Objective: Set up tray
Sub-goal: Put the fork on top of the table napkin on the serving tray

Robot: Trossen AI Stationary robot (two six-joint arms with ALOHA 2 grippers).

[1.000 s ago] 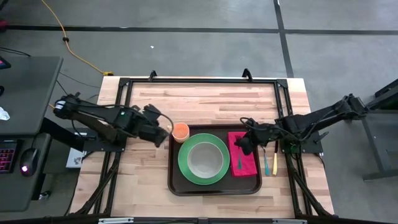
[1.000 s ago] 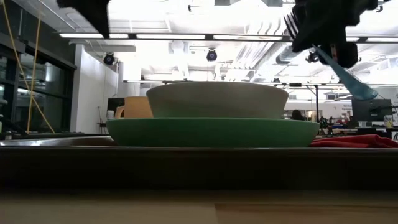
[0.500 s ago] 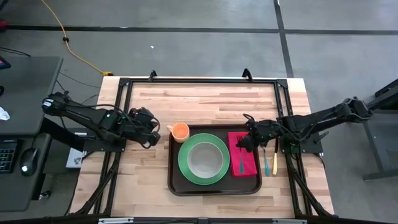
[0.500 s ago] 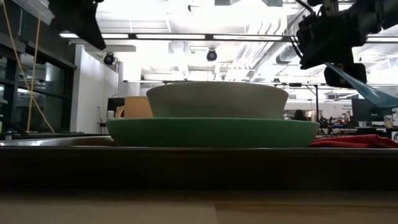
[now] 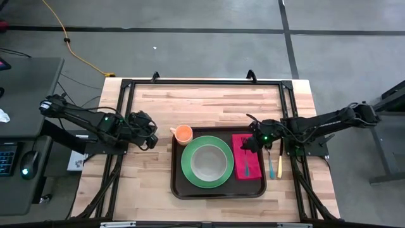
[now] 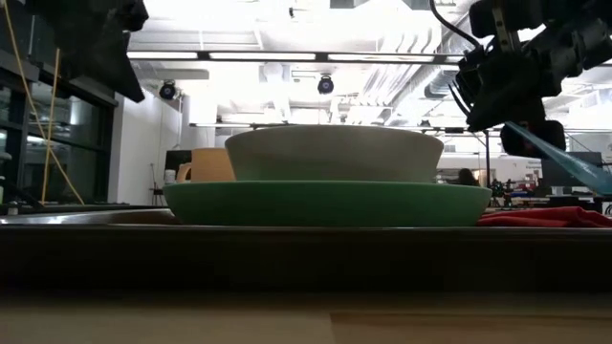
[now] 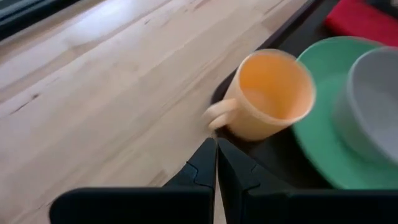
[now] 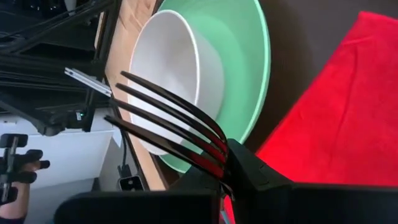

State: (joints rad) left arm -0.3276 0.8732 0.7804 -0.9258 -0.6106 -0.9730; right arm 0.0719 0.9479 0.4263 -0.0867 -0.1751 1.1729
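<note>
A: Where is the tray (image 5: 218,188)?
B: On the wooden surface (image 5: 209,101), toward its near edge and about midway across. It carries a green plate (image 5: 188,171) with a pale bowl (image 5: 207,161) in its middle, an orange cup (image 5: 183,133) in the tray's far left corner, and a red napkin (image 5: 252,170) on its right side.

A: And the right gripper (image 5: 250,144)?
B: It hangs over the napkin's far end, jaws clamped tight on the neck of a fork (image 8: 169,118), just below its black tines; in the low view the fork's blue handle slants down and to the right from it.

A: Anything else on that side?
B: Two more utensils (image 5: 275,163) lie on the wood just right of the tray.

A: The left gripper (image 5: 150,140)?
B: Over bare wood left of the tray, apart from the cup, jaws nearly together and holding nothing. Its wrist view shows the cup's handle just ahead of its fingertips (image 7: 202,167).
</note>
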